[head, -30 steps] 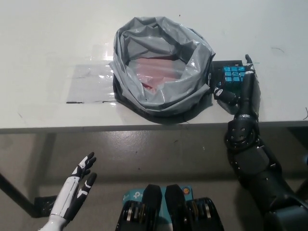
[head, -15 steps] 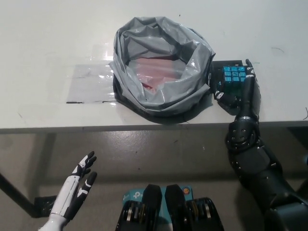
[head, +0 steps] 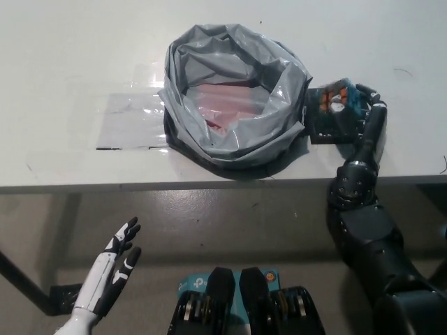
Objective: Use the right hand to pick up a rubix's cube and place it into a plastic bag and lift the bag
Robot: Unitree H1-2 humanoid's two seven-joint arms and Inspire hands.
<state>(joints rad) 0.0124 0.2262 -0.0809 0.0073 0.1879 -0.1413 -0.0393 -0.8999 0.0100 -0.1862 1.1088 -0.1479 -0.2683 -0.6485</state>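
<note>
A grey plastic bag (head: 234, 105) stands open on the white table (head: 84, 63), with something pink inside it. Just right of the bag, my black right hand (head: 353, 105) is shut on the Rubik's cube (head: 334, 100), which is tilted and raised a little off the table, showing blue and orange squares. A dark patch (head: 328, 129) lies on the table under the cube. My white left hand (head: 112, 269) rests open at the lower left, below the table's front edge.
A clear plastic sheet (head: 129, 122) lies flat on the table left of the bag. The table's front edge (head: 174, 185) runs across the middle of the picture, with grey floor below it.
My right hand has closed on the cube and lifted and tipped it off the table; earlier it lay flat with its blue face up. The left hand has stayed still.
</note>
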